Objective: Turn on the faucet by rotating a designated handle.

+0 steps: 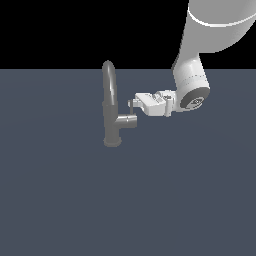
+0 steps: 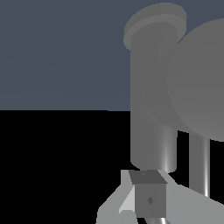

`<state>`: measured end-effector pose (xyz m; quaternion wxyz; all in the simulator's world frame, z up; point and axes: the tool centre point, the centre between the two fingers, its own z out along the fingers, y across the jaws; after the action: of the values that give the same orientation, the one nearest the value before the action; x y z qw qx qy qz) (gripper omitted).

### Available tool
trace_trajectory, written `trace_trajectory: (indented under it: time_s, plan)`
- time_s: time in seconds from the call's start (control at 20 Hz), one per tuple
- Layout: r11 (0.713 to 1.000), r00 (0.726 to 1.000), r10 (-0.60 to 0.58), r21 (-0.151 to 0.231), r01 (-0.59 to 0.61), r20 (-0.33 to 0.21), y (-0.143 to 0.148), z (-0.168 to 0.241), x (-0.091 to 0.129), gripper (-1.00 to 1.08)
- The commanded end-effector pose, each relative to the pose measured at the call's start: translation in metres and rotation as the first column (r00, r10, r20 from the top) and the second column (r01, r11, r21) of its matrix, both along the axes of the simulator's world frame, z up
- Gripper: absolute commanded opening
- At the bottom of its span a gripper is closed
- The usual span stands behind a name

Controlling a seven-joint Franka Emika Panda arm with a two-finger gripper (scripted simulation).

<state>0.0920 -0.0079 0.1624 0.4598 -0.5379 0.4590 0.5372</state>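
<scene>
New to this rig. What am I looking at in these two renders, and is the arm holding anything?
Both are simulator renders of one moment. The exterior view looks at the scene from off the arm: a white robot arm reaches in from the exterior view's right toward a grey faucet standing on a flat dark surface. Nothing else shows on it. The gripper is at the thin handle, which rises from the faucet's side stub. The wrist view comes from a camera on the arm's wrist, so the faucet fills it close up, with a gripper finger at the edge. Whether the gripper is clamped on the handle is not clear.
</scene>
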Motion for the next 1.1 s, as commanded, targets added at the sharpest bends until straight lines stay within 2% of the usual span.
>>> trace_trajectory:
  time_s: [0.0, 0.85, 0.95, 1.05]
  plan:
    - [1.000, 1.000, 0.000, 0.000, 0.000, 0.000, -0.001, 0.001, -0.005, -1.00]
    - [1.000, 1.000, 0.000, 0.000, 0.000, 0.000, -0.007, 0.009, -0.043, -1.00]
    - [1.000, 1.000, -0.002, -0.001, 0.002, 0.004, -0.005, 0.008, -0.039, -1.00]
    - [1.000, 1.000, -0.002, -0.001, 0.002, 0.004, -0.006, 0.005, -0.045, -1.00]
